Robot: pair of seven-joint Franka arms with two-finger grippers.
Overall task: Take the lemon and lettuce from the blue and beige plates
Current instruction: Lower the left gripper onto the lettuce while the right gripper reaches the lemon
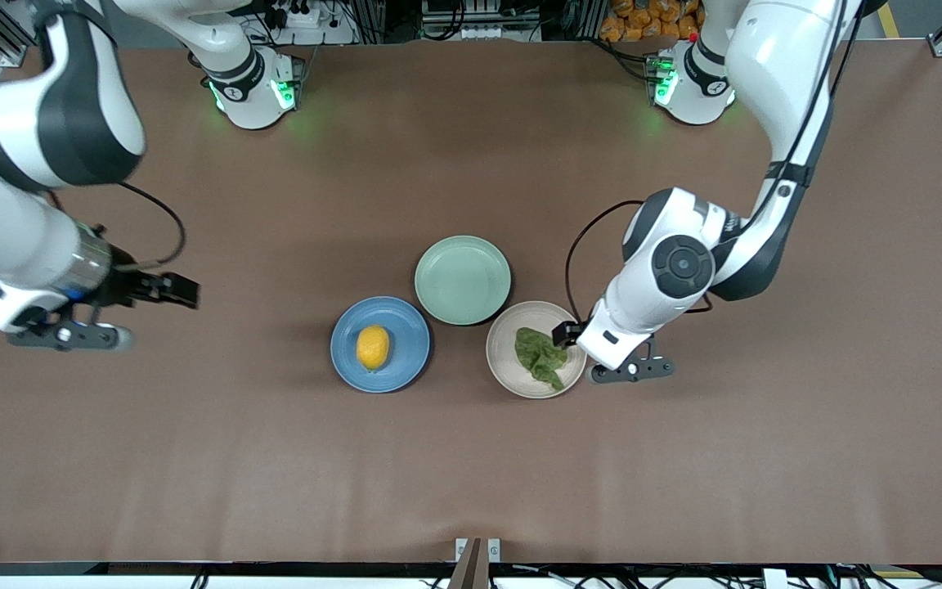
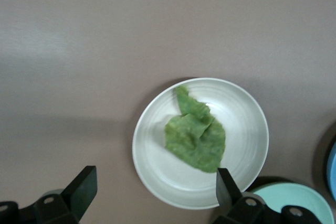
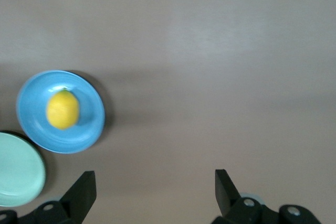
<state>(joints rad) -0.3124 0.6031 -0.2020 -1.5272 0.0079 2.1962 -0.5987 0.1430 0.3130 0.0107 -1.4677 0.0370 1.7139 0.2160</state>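
The lemon [image 1: 373, 347] lies in the middle of the blue plate [image 1: 407, 325]. The wrinkled green lettuce [image 1: 541, 357] lies on the beige plate [image 1: 510, 329], toward the left arm's end of the table. My left gripper [image 1: 571, 334] hangs open over that plate's rim; in the left wrist view [image 2: 156, 192] one finger is above the rim beside the lettuce [image 2: 197, 137] and the other above bare table. My right gripper [image 1: 183, 290] is open and empty over bare table toward the right arm's end, well apart from the blue plate [image 3: 86, 129] and lemon [image 3: 63, 109].
An empty mint-green plate [image 1: 463, 280] sits farther from the front camera, close to both other plates. The brown table surface stretches wide around the three plates.
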